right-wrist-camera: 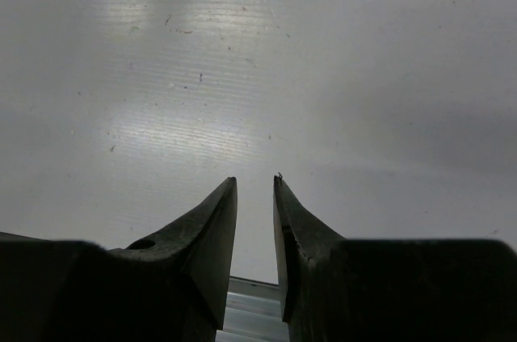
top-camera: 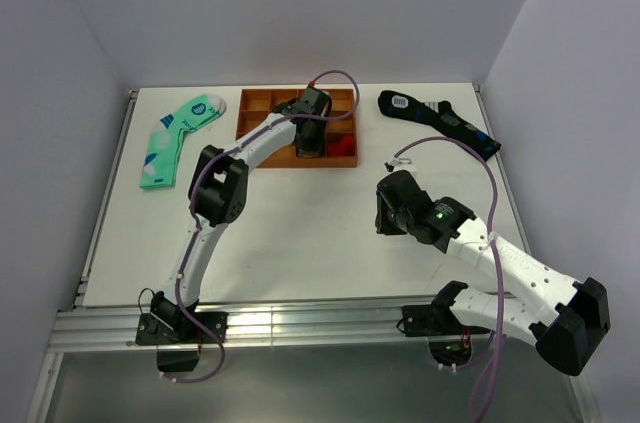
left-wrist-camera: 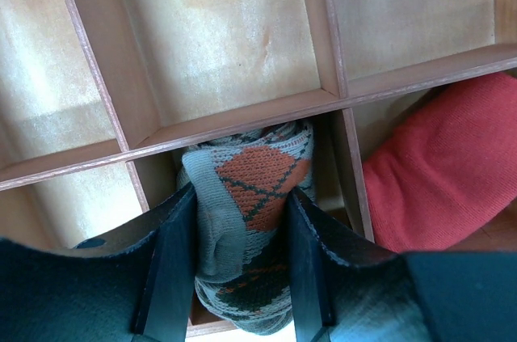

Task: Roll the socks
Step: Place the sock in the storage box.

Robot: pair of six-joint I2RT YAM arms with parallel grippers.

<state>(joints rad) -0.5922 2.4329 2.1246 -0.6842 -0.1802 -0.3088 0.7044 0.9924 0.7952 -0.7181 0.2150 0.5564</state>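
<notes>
left gripper (left-wrist-camera: 242, 192) straddles the rolled argyle sock (left-wrist-camera: 258, 176) in a near-edge tray (left-wrist-camera: 242, 120) compartment; cannot tell if it grips. right gripper (right-wrist-camera: 254, 180) narrowly parted, empty, over the bench (right-wrist-camera: 242, 75).

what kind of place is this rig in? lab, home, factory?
Most likely a lab robot test cell: a white table boxed in by plain white walls, an aluminium rail along its near edge, and staged props, a mint-green sock and a divided wooden tray.

Sock (left-wrist-camera: 260, 171) in tray (top-camera: 258, 108) compartment, between left hand (left-wrist-camera: 241, 196) fingers
</notes>
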